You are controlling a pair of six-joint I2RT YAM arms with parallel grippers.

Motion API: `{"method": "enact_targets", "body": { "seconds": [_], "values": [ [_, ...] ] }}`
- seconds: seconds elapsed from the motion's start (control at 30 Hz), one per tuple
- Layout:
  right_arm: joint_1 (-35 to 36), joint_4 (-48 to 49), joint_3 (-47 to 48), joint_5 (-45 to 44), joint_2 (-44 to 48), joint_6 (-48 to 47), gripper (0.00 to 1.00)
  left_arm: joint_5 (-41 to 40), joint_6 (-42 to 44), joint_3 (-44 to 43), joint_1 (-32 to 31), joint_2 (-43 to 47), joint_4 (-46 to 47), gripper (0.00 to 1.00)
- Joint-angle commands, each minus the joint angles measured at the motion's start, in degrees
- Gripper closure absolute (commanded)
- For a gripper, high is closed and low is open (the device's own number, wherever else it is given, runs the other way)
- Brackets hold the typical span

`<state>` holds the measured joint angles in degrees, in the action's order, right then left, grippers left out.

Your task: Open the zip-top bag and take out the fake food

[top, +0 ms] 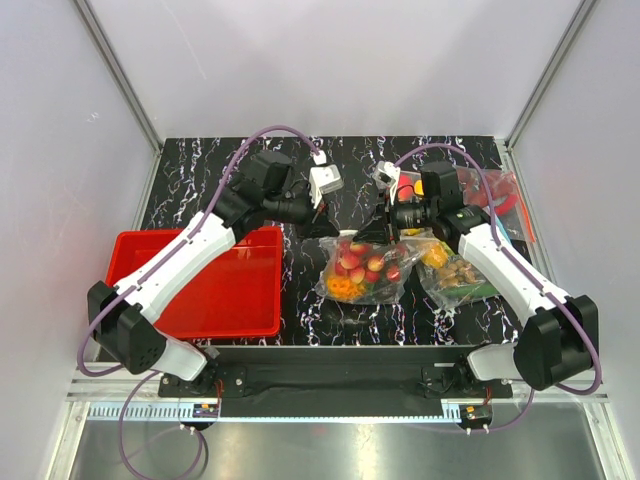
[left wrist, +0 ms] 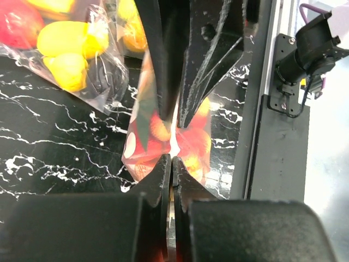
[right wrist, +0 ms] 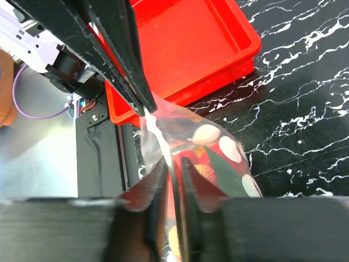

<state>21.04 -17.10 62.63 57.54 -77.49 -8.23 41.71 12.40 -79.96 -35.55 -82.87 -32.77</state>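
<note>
The left gripper [left wrist: 172, 161] and the right gripper [right wrist: 173, 165] each pinch the top of the clear crinkly plastic zip-top bag [top: 365, 268]; an uneven pull could make the film slip out.

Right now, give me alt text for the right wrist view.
The right gripper, from below, and the left gripper, from upper left, pinch the edge of a clear zip-top bag with white dots. A red tray sits behind on the black marbled table.
</note>
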Motion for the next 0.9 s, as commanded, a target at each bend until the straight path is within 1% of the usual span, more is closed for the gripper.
{"method": "enact_targets", "body": {
  "seconds": [0.0, 0.03, 0.07, 0.1, 0.13, 0.2, 0.23, 0.3, 0.33, 0.37, 0.43, 0.6, 0.73, 0.77, 0.8, 0.87],
  "values": [
    [0.6, -0.2, 1.4, 2.4, 0.9, -0.7, 0.81, -1.1, -2.0, 1.3, 0.4, 3.0, 8.2, 0.91],
    [0.7, -0.3, 1.5, 2.3, 0.8, -0.7, 0.86, -1.2, -2.7, 2.5, 0.5, 3.5, 9.9, 0.82],
    [0.7, -0.3, 1.6, 2.2, 0.6, -0.7, 0.95, -1.1, -3.6, 5.3, 0.7, 4.1, 13.3, 0.71],
    [0.6, 0.0, 1.5, 2.1, 0.7, -0.6, 0.98, -0.8, -4.3, 6.8, 1.2, 5.1, 15.3, 0.49],
    [0.6, 1.0, 1.3, 2.1, 1.2, -0.4, 1.00, -0.4, -6.1, 8.4, 1.5, 5.5, 18.8, 0.41],
    [0.6, 2.5, 0.1, 1.9, 2.0, 0.5, 1.00, 0.4, -9.0, 12.8, 2.8, 6.7, 22.6, 0.27],
    [0.6, 3.6, -0.2, 2.0, 2.8, 0.7, 1.00, 0.7, -9.8, 14.1, 3.3, 6.9, 25.9, 0.26],
    [0.6, 4.4, -0.9, 2.1, 3.7, 1.0, 1.00, 2.4, -12.2, 17.6, 5.2, 7.7, 29.0, 0.24],
    [0.6, 4.5, -1.0, 2.1, 4.2, 1.0, 1.00, 3.1, -12.2, 19.0, 5.8, 8.1, 32.6, 0.23],
    [0.6, 4.4, -1.0, 2.1, 4.3, 1.0, 1.00, 3.8, -14.5, 21.5, 6.5, 8.7, 34.9, 0.22],
    [0.7, 4.7, -1.0, 2.6, 4.5, 1.1, 1.00, 5.8, -17.7, 23.7, 7.9, 9.1, 40.8, 0.20],
    [0.6, 5.6, -1.2, 2.2, 3.8, 1.7, 1.00, 9.5, -20.9, 25.9, 8.1, 7.8, 44.5, 0.19],
    [0.6, 6.1, -1.2, 2.2, 3.6, 1.8, 1.00, 10.3, -23.5, 28.8, 8.1, 8.3, 50.6, 0.20],
    [0.7, 6.2, -1.2, 2.2, 3.5, 1.9, 1.00, 11.0, -24.3, 29.1, 8.2, 8.1, 51.7, 0.22],
    [0.6, 6.4, -1.1, 2.2, 3.4, 2.1, 1.00, 12.2, -25.2, 29.2, 8.1, 7.7, 52.4, 0.33],
    [0.6, 6.8, -1.1, 1.5, 3.3, 2.4, 1.00, 13.1, -25.6, 29.2, 8.0, 7.1, 52.6, 0.41]
  ]
}}
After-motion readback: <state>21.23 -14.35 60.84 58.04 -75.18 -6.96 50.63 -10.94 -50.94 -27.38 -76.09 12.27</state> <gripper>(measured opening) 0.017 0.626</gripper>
